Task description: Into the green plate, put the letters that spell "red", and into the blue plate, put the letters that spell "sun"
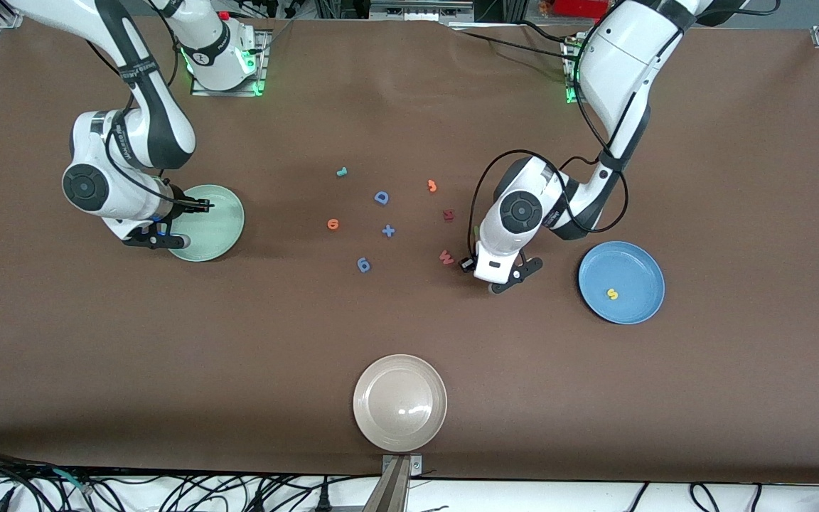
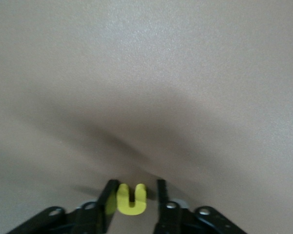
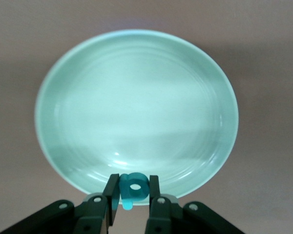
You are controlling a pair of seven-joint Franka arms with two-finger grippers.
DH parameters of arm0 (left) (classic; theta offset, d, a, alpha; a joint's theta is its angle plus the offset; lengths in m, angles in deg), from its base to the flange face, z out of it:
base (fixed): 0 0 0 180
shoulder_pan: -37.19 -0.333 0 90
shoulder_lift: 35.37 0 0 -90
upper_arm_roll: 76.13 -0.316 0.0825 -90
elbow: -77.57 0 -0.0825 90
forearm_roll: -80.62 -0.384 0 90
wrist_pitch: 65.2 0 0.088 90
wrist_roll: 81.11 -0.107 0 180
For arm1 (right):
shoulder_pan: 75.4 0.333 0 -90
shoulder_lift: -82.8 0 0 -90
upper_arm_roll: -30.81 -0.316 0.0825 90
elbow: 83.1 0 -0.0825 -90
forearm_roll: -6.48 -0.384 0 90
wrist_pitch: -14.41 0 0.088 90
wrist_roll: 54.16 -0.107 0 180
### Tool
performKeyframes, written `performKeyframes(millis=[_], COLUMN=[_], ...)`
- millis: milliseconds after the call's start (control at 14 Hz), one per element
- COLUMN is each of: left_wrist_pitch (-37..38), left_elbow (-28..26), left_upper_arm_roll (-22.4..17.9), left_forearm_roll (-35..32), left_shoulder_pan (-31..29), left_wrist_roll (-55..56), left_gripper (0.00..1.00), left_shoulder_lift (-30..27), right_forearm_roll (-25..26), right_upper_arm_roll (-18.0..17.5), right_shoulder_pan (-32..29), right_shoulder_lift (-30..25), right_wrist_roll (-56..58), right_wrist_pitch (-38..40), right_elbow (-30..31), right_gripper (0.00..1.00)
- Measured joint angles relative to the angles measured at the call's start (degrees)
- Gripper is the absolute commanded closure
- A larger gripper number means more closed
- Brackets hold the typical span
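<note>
Yellow foam sits between the fingers of the left hand [image 2: 133, 197]: the "u" [image 2: 131, 199], its two prongs pointing away from the wrist, with the fingers still closing, a gap left at its right flank. The bench [image 1: 665, 398] lies close below, so whether the letter has left the surface cannot be told. In the front view this hand [image 1: 495, 279] is low over the bench, between the red "W" [image 1: 446, 257] and the blue plate [image 1: 648, 309]. The move ahead turns on that one relation: the plate lies toward the left arm's end of the bench from the hand, near, and already holds the yellow "s" [image 1: 613, 293].

The right hand [image 3: 131, 194] pinches the teal "d" [image 3: 133, 189], its ring toward the plate and its stem toward the wrist. It hangs over the rim of the green plate [image 3: 136, 97], at the edge nearest that hand [image 1: 161, 235], and the plate's floor shows bare. A short carry inward looks enough, I judge.

Loose on the bench between the arms are the teal "r" [image 1: 341, 171] and orange "e" [image 1: 333, 225], both closer to the right arm. The olive "n" is not to be made out. The blue "D" [image 1: 381, 198] and beige plate [image 1: 399, 403] are not wanted.
</note>
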Motion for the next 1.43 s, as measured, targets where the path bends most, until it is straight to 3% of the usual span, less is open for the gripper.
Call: performKeyframes(millis=[286,429,643,786,857,1071,1214,1357,1429], left_wrist_pitch=[0.1,2.2,11.3,18.0,20.5,24.1,24.9,25.0,25.1], left_elbow=[0.0,0.5,4.1,7.3,8.3,9.8,9.8,9.8,9.7], left_upper_arm_roll=[0.0,-0.1,-0.5,-0.9,-1.0,-1.1,-1.2,-1.3,-1.3], left_forearm_roll=[-0.1,-2.0,-5.8,-5.8,-5.9,-8.8,-10.9,-11.3,-11.3], left_shoulder_pan=[0.0,-0.1,-1.9,-3.8,-5.1,-10.0,-13.5,-16.7,-18.1], left_wrist_roll=[0.0,-0.1,-4.9,-12.8,-17.2,-29.8,-37.1,-44.2,-47.1], left_gripper=[0.99,0.99,0.98,0.97,0.97,0.96,0.91,0.78,0.53], left_shoulder_lift=[0.0,-0.1,-1.1,-1.9,-2.2,-2.3,-2.3,-2.3,-2.3], right_forearm_roll=[0.0,0.0,0.0,0.0,0.0,0.0,-0.1,-0.1,-0.1], right_upper_arm_roll=[0.8,1.1,1.1,1.1,1.1,0.9,-1.4,-6.3,-9.5], right_shoulder_pan=[0.0,-0.1,-0.1,-0.1,-0.1,-0.1,-0.1,0.0,0.0], right_shoulder_lift=[2.5,3.3,4.2,4.3,4.3,3.9,2.8,1.1,0.1], right_wrist_roll=[0.3,0.3,0.3,0.3,0.2,-0.4,-4.5,-11.5,-15.9], right_wrist_pitch=[-2.7,-3.2,-3.4,-3.6,-3.7,-3.6,-2.9,-1.6,-1.2], right_elbow=[2.3,2.6,2.7,2.7,2.6,2.3,1.8,1.5,1.4], right_gripper=[0.95,0.89,0.31,0.1,0.06,0.06,0.06,0.06,0.06])
